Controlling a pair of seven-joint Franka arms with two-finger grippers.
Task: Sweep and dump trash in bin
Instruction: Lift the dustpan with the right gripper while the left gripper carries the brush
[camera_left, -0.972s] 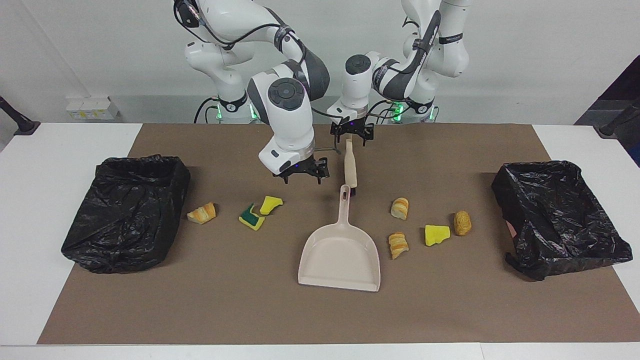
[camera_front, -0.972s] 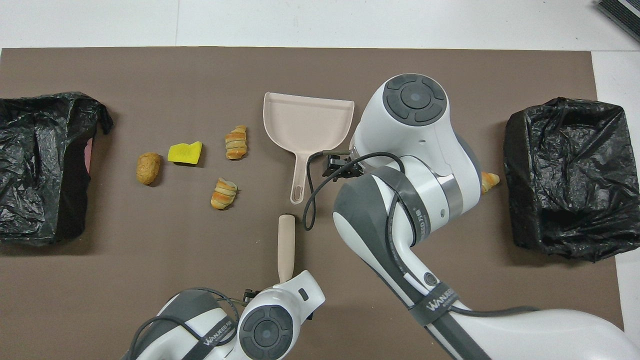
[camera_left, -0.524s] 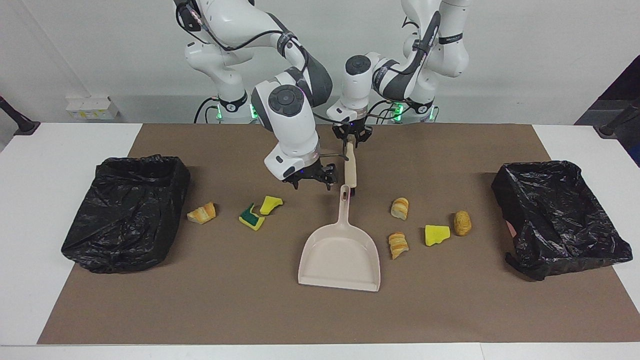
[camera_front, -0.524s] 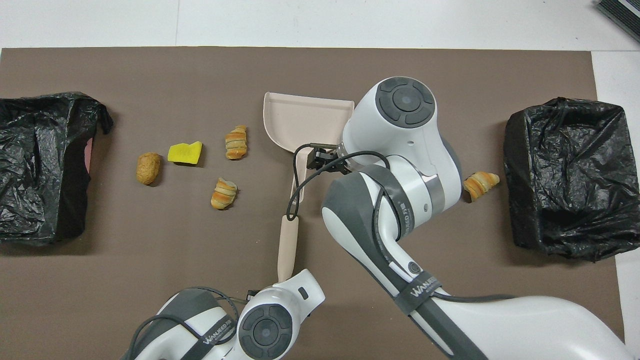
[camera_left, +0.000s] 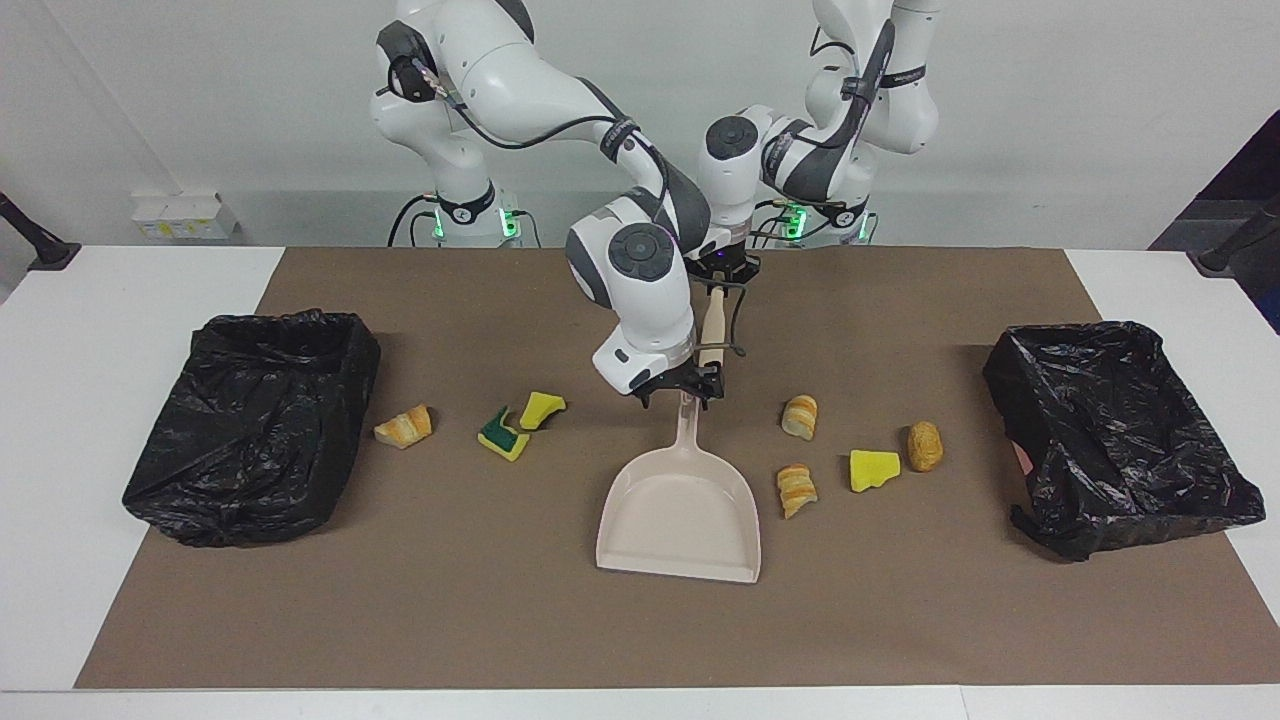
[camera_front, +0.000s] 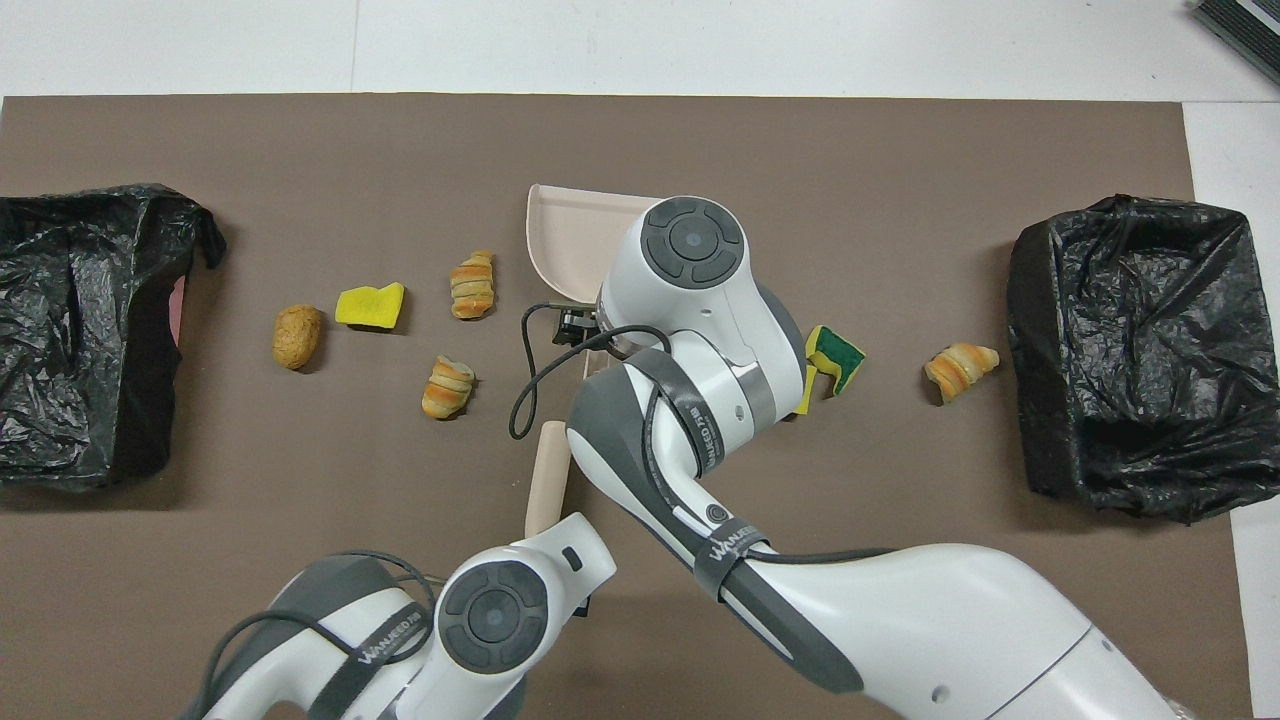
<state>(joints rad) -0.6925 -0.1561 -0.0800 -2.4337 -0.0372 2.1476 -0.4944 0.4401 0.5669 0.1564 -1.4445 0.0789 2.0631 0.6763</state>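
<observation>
At mat centre, both grippers work the tools.
L gripper (camera_left: 722, 280) is clamped on brush handle (camera_left: 712, 335), brush tilted just at the robots' end of the dustpan (camera_left: 680, 520). R gripper (camera_left: 678, 385) sits low over dustpan handle at pan's 12 o'clock in facing view; can't tell if its fingers grip. Trash: 4 scraps (camera_left: 875, 470) near the pan twd L arm's bin (camera_left: 1120, 430), 3 scraps (camera_left: 503, 433) twd R arm's bin (camera_left: 250, 420), all on mat (camera_left: 450, 600).
</observation>
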